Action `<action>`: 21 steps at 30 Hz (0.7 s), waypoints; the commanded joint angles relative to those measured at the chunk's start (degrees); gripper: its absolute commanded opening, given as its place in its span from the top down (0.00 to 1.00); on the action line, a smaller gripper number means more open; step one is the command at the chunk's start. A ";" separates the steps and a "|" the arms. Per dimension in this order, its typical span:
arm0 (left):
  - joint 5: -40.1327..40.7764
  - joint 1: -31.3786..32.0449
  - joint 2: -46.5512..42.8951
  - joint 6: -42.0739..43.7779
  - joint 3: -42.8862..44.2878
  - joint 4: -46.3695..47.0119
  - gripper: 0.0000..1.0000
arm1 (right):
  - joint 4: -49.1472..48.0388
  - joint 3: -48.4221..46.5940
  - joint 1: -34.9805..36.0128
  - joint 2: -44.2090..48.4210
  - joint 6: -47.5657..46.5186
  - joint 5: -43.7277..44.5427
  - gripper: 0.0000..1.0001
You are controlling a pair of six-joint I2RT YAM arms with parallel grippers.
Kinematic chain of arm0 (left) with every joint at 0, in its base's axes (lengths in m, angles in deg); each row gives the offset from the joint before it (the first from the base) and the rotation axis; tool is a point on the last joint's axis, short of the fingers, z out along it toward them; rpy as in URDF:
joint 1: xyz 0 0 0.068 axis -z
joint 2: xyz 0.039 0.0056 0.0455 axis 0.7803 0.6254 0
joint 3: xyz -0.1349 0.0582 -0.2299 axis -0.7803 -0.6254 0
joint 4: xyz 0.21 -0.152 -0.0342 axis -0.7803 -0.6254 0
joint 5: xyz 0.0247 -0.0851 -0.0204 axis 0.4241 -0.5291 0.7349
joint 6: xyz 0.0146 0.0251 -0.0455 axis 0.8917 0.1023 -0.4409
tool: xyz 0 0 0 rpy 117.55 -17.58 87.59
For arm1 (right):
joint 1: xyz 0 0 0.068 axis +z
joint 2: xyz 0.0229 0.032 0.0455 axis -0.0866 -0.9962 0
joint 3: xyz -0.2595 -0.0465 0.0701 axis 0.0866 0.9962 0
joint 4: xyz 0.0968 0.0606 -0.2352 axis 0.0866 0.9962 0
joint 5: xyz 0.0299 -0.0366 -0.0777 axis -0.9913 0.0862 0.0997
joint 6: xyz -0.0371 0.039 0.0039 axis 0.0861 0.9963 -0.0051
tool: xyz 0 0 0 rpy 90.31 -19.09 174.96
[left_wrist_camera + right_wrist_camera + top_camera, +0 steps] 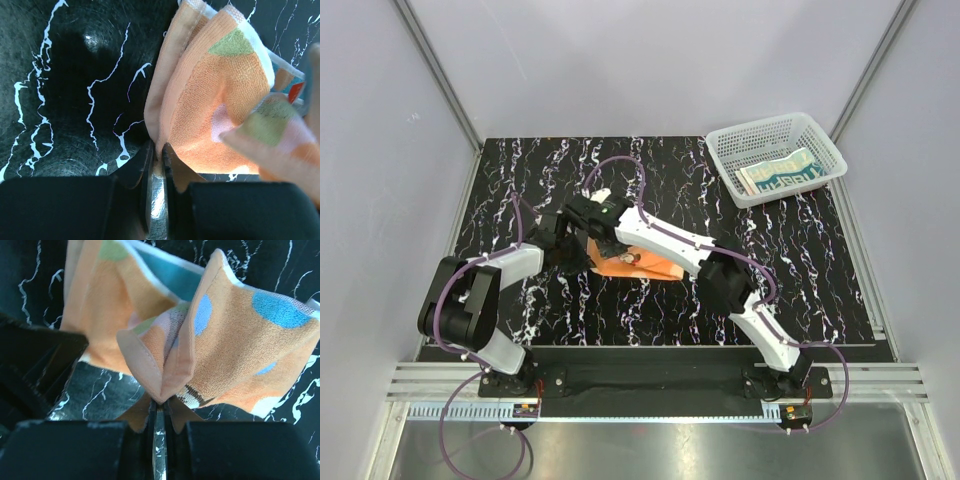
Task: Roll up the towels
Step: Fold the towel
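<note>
The orange towel [638, 264] with blue, green and yellow patches lies bunched on the black marbled table, mid-left. My left gripper [158, 152] is shut on a folded edge of the orange towel [210, 105]. My right gripper [161, 404] is shut on another pinched hem of the orange towel [235, 345], which fans upward from the jaws. From above, both grippers meet over the cloth, the left gripper [572, 252] beside the right gripper [603, 240]. The cream towel [782, 172] with teal lettering lies in the basket.
A white mesh basket [740, 138] stands at the table's back right corner. The right arm's forearm [665, 240] stretches diagonally across the middle of the table. Grey walls close in the table on three sides.
</note>
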 commanded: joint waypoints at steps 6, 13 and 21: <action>0.68 0.33 2.20 2.43 -1.84 -5.60 0.87 | 3.87 -6.75 1.74 0.30 4.46 8.20 1.00; 0.68 0.33 2.20 2.69 -1.66 -5.86 0.87 | -1.48 -6.15 1.83 1.10 4.02 5.33 1.00; 0.24 0.33 2.02 2.52 -1.66 -6.39 0.76 | -7.55 2.81 4.02 -1.02 2.79 -2.32 0.79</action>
